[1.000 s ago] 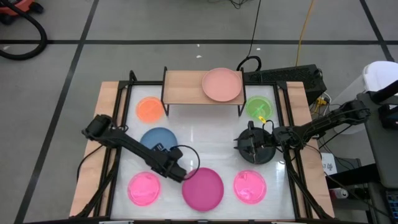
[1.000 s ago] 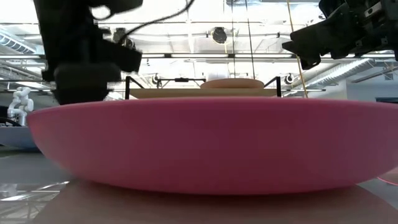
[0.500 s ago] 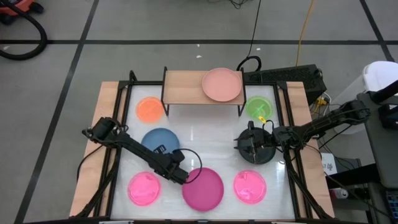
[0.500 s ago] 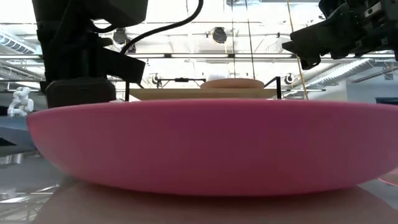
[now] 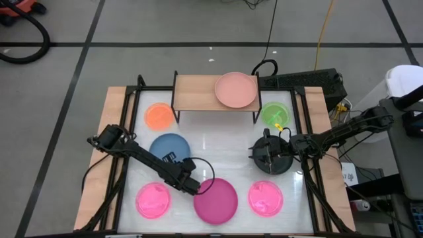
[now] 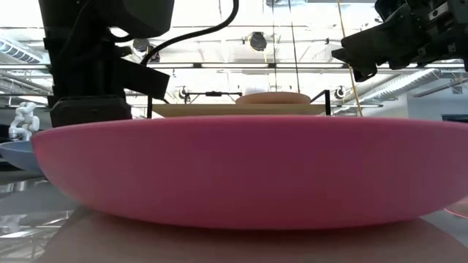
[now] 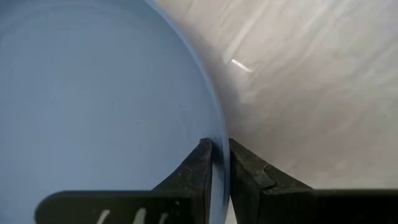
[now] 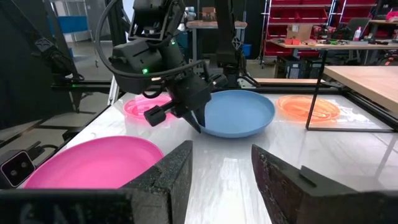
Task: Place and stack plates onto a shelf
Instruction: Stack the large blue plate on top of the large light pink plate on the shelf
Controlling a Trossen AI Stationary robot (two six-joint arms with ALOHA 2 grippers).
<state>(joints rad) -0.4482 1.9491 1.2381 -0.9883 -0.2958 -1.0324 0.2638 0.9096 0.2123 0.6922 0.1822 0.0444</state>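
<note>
My left gripper is shut on the blue plate at its near right rim; the right wrist view also shows this gripper and plate. My right gripper is open and empty above the black plate. The salmon plate lies on the right half of the light-wood shelf. The magenta plate lies flat at the near middle and fills the low view. My left gripper pinches the blue plate's rim between its two fingers, one finger over the plate's inner face and one outside. The fingers slant down from the near side. Most of the plate looks to be on the table.
An orange plate and a green plate lie beside the shelf legs. Two hot-pink plates flank the magenta one at the near edge. Black frame rails run along the table's sides.
My left gripper has come down a little at the blue plate's rim. In the low view the blue plate's rim stands slightly higher than before. My right arm has kept still.
</note>
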